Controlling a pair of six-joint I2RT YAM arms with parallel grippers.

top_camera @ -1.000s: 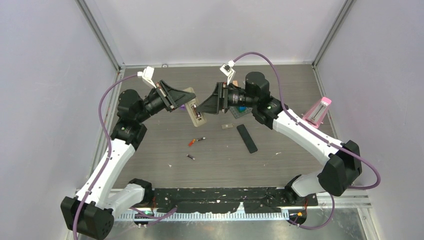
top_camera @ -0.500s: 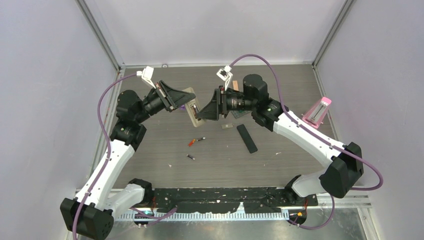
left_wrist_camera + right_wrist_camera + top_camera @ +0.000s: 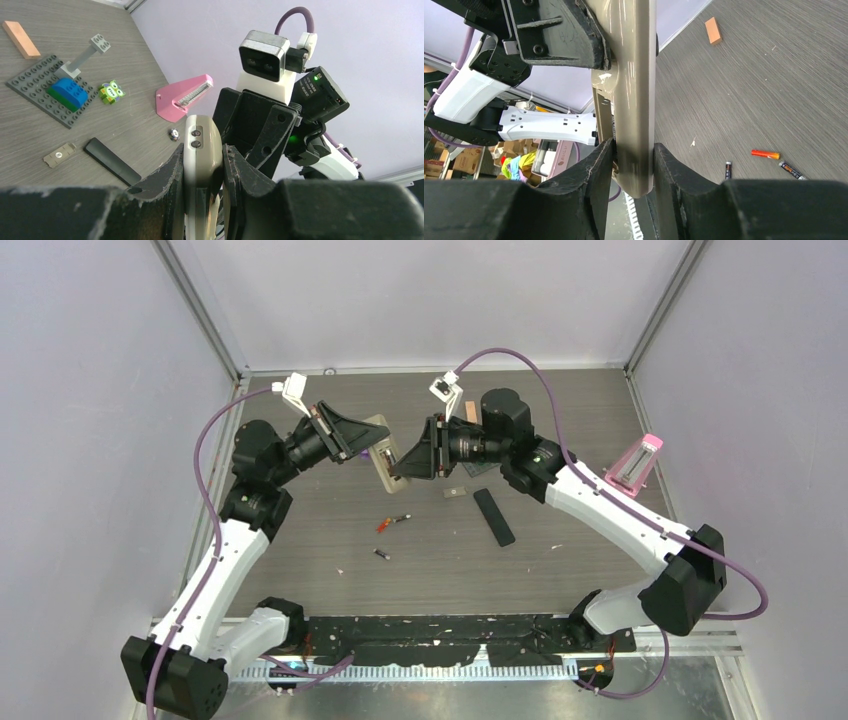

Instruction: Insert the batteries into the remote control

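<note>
the counter is a dark grey wood-grain board with a strip of black tape along its near edge. pale lilac walls close it in on three sides, with metal posts at the back corners.

the remote is off the counter, held in the air over the middle back between the two arms. the left tool is closed on one end, a finger pressed to each long side. the right tool has closed onto the other end, its fingers against both sides.

the batteries lie loose on the counter below and nearer than the remote. an orange-red one and a dark one lie almost end to end. another dark one lies a little apart, nearer the arms.

a long black cover and a small grey plate lie to the right of the batteries.

the remote's open back faces up; whether anything sits in it cannot be told.

a grey studded brick plate at the back carries a blue block and an upright grey piece. a small green toy lies just beside it. an orange-brown block lies further back, and a pink wedge stands near the right wall.
</note>
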